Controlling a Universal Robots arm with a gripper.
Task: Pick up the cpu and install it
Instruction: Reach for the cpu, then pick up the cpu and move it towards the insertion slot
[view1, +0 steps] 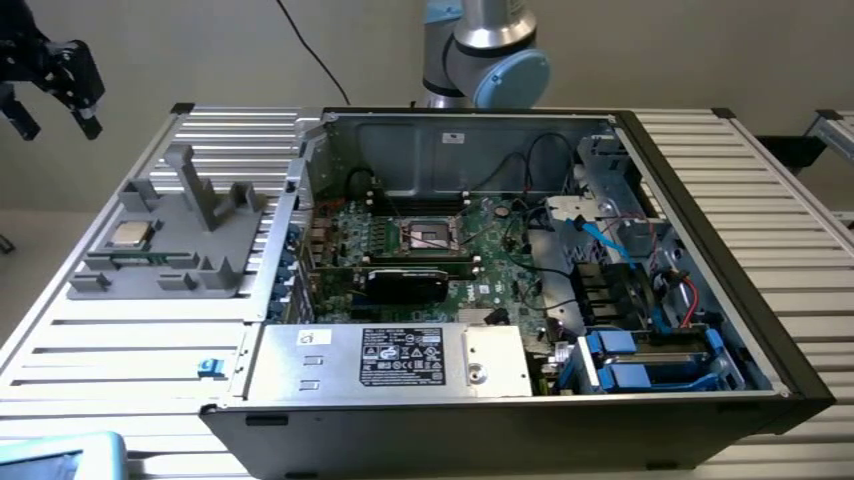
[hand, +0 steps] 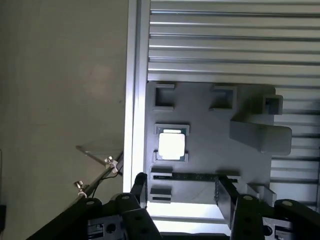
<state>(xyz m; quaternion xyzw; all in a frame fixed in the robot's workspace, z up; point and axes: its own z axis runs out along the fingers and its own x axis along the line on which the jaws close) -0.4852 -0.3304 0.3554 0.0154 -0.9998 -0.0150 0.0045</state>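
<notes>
Slatted table | grey fixture: one cpu | tool spread, empty

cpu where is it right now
The cpu sits in a recess of the grey holder on the slatted table, at the exterior view's left of the open computer case, not in the motherboard socket.

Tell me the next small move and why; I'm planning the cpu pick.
Probably carry the gripper across until it is centred above the cpu: it is open and empty, and the cpu lies untouched in the grey holder, well below and off its centre line.
</notes>
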